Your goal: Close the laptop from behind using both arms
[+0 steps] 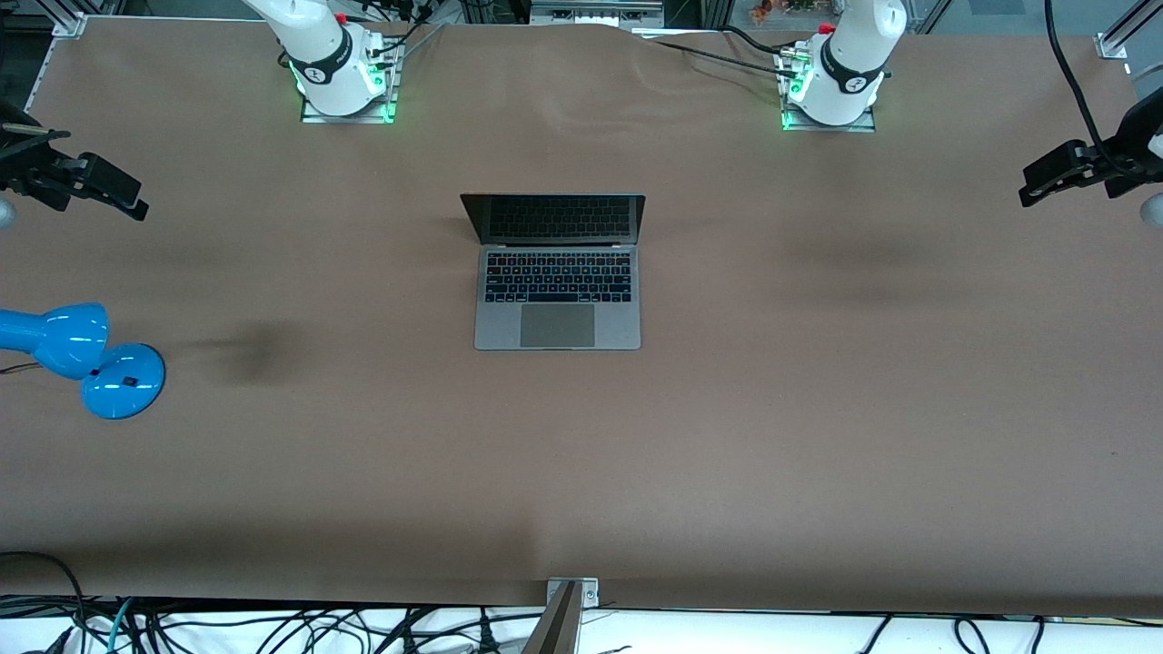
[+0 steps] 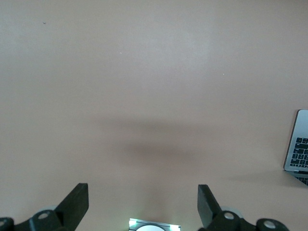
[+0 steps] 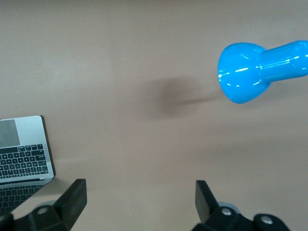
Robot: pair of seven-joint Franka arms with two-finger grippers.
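The space-grey laptop [image 1: 558, 272] stands open in the middle of the table, its dark screen upright and its keyboard and trackpad facing the front camera. One corner of it shows in the left wrist view [image 2: 301, 147] and in the right wrist view [image 3: 21, 154]. My right gripper [image 1: 127, 195] hangs open and empty above the right arm's end of the table; it also shows in its wrist view [image 3: 140, 199]. My left gripper [image 1: 1040, 186] hangs open and empty above the left arm's end; it also shows in its wrist view [image 2: 143, 202]. Both are well apart from the laptop.
A blue desk lamp [image 1: 86, 359] stands near the table edge at the right arm's end, nearer the front camera than the laptop; it also shows in the right wrist view [image 3: 255, 72]. The right arm's base [image 1: 332, 64] and the left arm's base [image 1: 840, 73] stand along the table's edge.
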